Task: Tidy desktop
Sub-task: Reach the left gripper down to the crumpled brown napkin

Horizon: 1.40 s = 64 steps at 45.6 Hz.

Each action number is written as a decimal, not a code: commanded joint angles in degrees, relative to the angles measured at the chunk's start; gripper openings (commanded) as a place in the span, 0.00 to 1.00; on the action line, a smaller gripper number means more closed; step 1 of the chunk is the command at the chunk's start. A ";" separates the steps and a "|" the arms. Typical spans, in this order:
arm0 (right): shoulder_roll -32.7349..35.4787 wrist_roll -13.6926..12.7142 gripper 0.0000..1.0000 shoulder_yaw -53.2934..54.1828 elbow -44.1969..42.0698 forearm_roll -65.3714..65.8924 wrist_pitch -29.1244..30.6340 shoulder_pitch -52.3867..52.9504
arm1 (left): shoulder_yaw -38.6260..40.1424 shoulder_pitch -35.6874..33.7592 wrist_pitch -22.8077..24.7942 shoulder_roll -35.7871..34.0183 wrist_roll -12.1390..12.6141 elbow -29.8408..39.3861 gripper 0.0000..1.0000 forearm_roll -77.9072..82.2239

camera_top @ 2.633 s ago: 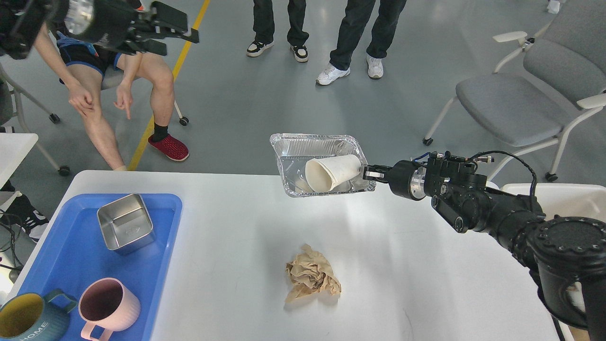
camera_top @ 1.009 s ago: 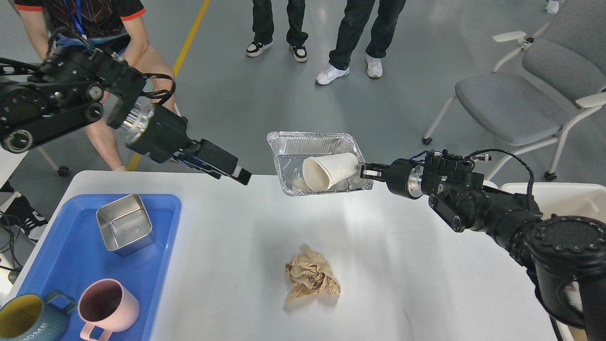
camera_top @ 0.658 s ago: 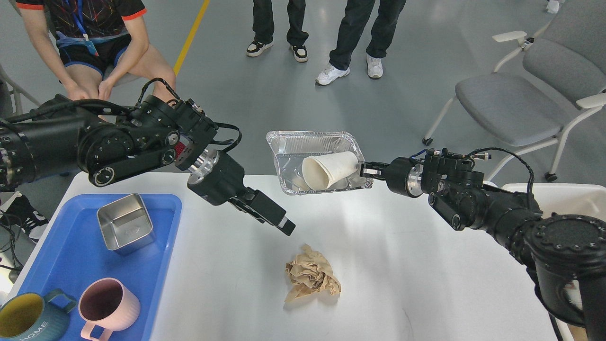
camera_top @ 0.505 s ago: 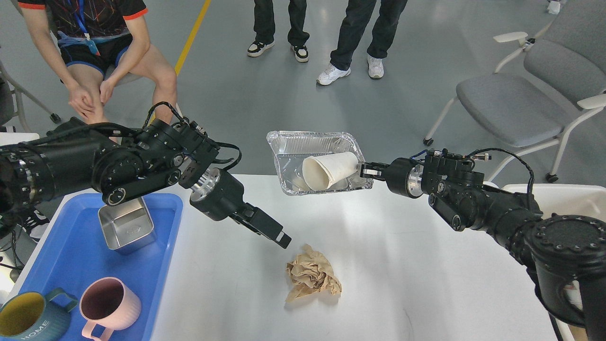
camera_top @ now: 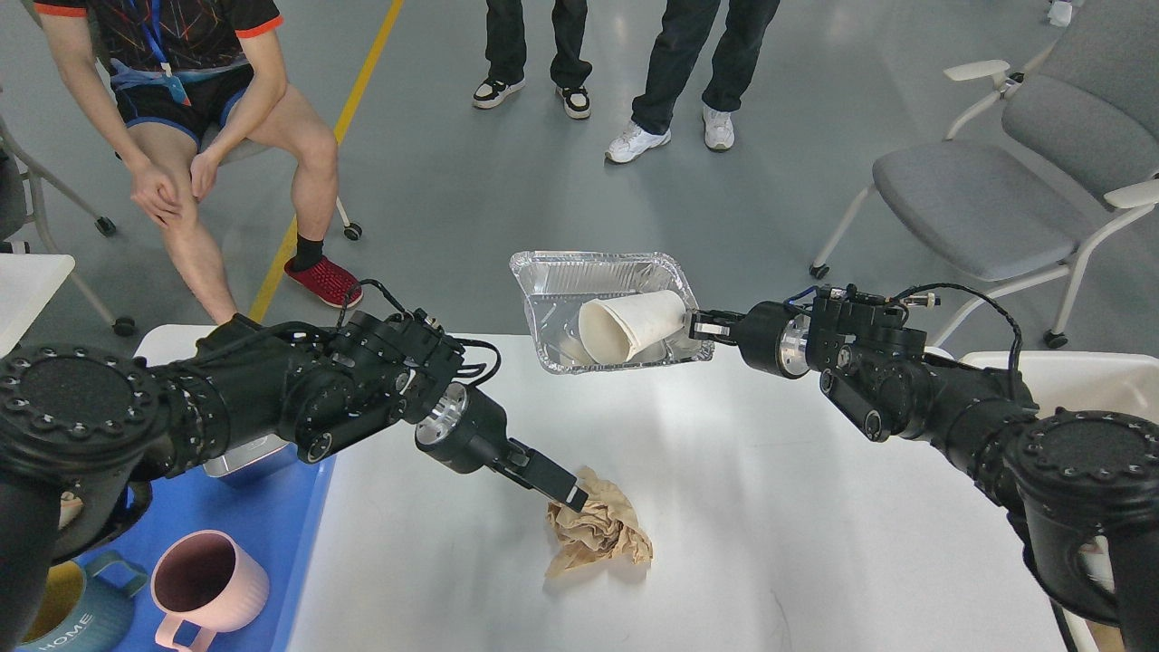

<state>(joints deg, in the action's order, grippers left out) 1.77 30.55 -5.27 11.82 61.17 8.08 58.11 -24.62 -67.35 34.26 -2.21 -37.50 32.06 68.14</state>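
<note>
White desktop is looking smooth, glossy. My left gripper is above the crumpled brown paper, finger spread unclear. My right gripper is pinching the foil tray rim.

Two black robot arms reach inward from opposite edges of the view. The left arm enters at nine o'clock, its thick ribbed joints low at the edge, and runs toward three o'clock. A silver wrist ring sits just before the left gripper, which is angled downward near the centre; its fingers look close together, but the view is too end-on to tell their stance. The right arm enters from four o'clock and stretches toward ten o'clock, cables looped above its wrist. The right gripper points toward nine o'clock, fingers clamped.
</note>
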 commanded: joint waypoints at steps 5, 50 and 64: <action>0.16 0.04 0.00 0.18 -0.04 0.00 -0.08 -0.19 | -0.87 4.15 -2.71 5.37 -0.12 -7.00 0.97 -0.12; -0.10 0.04 0.00 0.53 -0.04 0.00 -0.08 -0.28 | -8.68 9.52 -8.51 11.27 -0.20 -16.85 0.25 -0.56; 0.07 0.04 0.00 0.53 -0.04 0.00 -0.17 -0.54 | -9.57 9.25 -8.16 11.71 -0.56 -16.85 0.00 -0.64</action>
<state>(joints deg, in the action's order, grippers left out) 1.68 30.58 -4.74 11.78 61.17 7.96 57.71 -34.09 -57.98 26.06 9.47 -37.89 15.20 67.51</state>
